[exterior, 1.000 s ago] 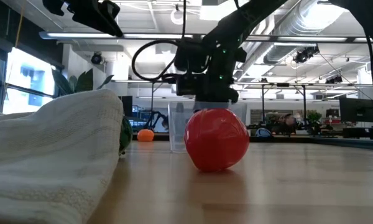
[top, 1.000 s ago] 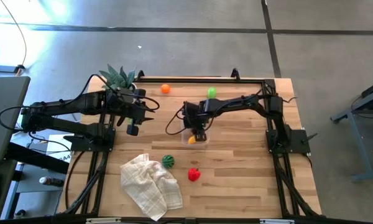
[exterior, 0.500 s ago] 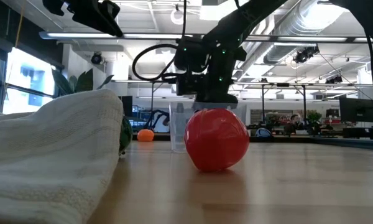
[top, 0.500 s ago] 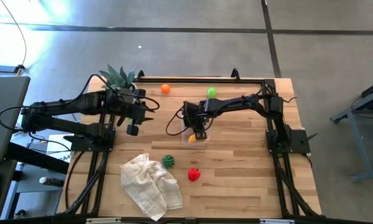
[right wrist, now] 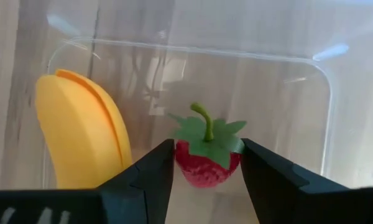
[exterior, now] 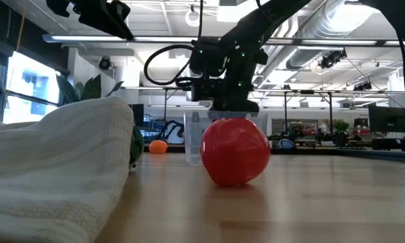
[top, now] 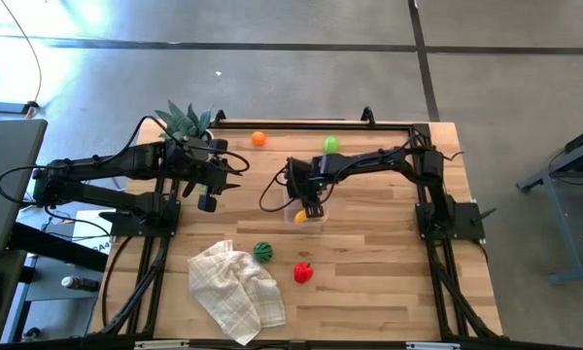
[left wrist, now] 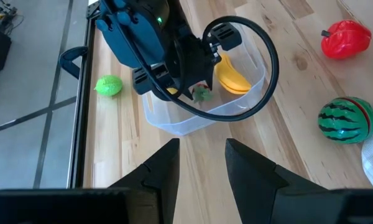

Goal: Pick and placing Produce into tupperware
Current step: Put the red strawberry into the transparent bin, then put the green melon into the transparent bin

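**Strawberry between the right hand's fingers, inside the tub**

Strawberry first, seen from above: it is hidden there under the right hand [top: 309,208], which hangs straight over the clear tupperware [top: 318,220] at mid-worktop. The left hand [top: 208,197] waits well apart, near the potted plant [top: 185,121]. So the right arm is by far the nearer one. Loose produce lies around: an orange ball [top: 258,139], a green piece [top: 330,145], a striped melon [top: 262,252] beside the white checked cloth [top: 235,290], and a red piece [top: 302,273].

Low view: the right hand sits at the tub's rim, behind the red piece; its contents are not readable here.

Left wrist view: the left hand's fingers stand apart, holding nothing. Beyond them the tub holds a yellow banana [left wrist: 231,76].

Right wrist view: the strawberry [right wrist: 207,155] lies directly between the two fingers [right wrist: 150,171], stem pointing away, over the tub floor, the banana just beside it. The fingers flank it closely; whether they are pinching or already clear I cannot tell. It looks glossy red with a green leafy cap.
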{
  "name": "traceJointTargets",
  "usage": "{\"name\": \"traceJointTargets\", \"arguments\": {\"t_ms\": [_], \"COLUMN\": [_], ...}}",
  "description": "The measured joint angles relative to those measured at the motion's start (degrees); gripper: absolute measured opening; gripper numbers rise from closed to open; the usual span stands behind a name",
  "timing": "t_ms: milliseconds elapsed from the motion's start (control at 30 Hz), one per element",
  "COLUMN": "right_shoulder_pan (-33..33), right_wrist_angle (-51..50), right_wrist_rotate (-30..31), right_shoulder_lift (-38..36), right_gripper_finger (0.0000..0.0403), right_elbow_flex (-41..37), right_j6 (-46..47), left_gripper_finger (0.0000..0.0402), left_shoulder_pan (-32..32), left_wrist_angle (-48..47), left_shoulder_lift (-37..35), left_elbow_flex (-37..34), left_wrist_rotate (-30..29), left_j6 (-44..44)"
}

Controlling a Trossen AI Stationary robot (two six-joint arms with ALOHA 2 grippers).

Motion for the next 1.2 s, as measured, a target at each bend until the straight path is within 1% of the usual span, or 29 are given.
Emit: {"name": "traceJointTargets", "arguments": {"t_ms": [100,267,533,700,833,1000,1100,1200], "right_shoulder_pan": [0.0,0.0,-0.65,-2.23,-4.42,-7.77,-10.04,-12.69], "right_wrist_angle": [-0.94,-4.38,-15.95,-23.22,-24.95,-24.73,-24.54,-24.67], "right_wrist_rotate": [-0.01,-0.01,-0.01,-0.02,-0.03,0.43,3.19,7.24], "right_shoulder_lift": [-0.02,-0.08,-0.13,-0.15,-1.01,-4.24,-6.43,-8.41], "right_gripper_finger": [0.0174,0.0174,0.0174,0.0174,0.0174,0.0174,0.0174,0.0174], "right_elbow_flex": [1.78,6.96,16.09,19.46,20.25,20.27,20.29,20.31], "right_j6": [-0.31,-0.67,-1.03,0.91,4.76,8.17,10.81,15.17], "left_gripper_finger": [0.0117,0.0117,0.0117,0.0117,0.0117,0.0117,0.0117,0.0117], "left_shoulder_pan": [0.0,0.0,0.0,0.0,0.0,0.0,0.0,0.0], "left_wrist_angle": [0.0,0.02,0.01,0.0,0.02,0.02,0.01,0.02], "left_shoulder_lift": [-0.01,-0.02,-0.01,-0.02,-0.02,0.0,-0.01,-0.01], "left_elbow_flex": [0.0,0.0,0.0,0.0,0.0,0.0,0.0,0.0], "left_wrist_rotate": [0.0,0.0,0.02,0.0,0.02,0.01,0.01,0.0], "left_j6": [0.01,0.02,0.02,0.0,0.0,0.01,0.0,0.01]}}
